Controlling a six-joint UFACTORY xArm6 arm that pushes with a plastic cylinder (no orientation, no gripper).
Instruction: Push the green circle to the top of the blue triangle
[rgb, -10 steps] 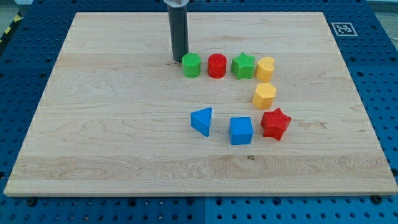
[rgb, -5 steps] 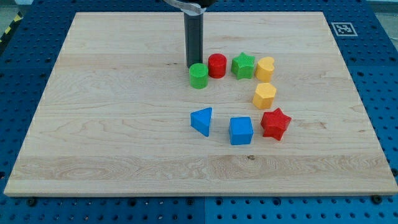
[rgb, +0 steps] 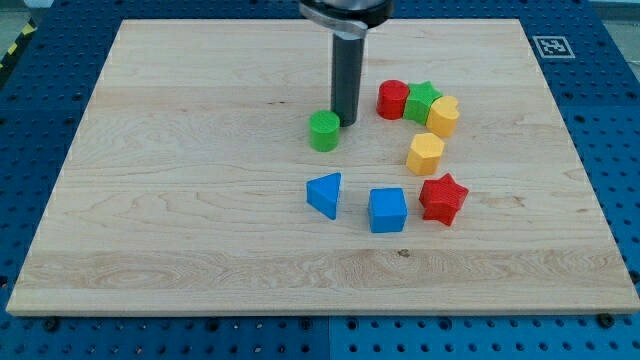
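A pale wooden bench (rgb: 180, 150) is seen from above, resting on a blue perforated base. My tip (rgb: 345, 122), the lower end of a straight dark rod, is a plain pushing tool with nothing to open or close. It touches the bench just beside the small green plastic circle (rgb: 324, 131), at that block's upper right. The green circle lies near the blue plastic triangle (rgb: 325, 194), above it in the view with bare wood between them. To the right cluster a red cylinder (rgb: 392, 99), a green star (rgb: 423, 102) and a yellow block (rgb: 444, 116). To finish well, the tip should probably move behind the circle's top edge and push straight down the view, stopping short of the triangle.
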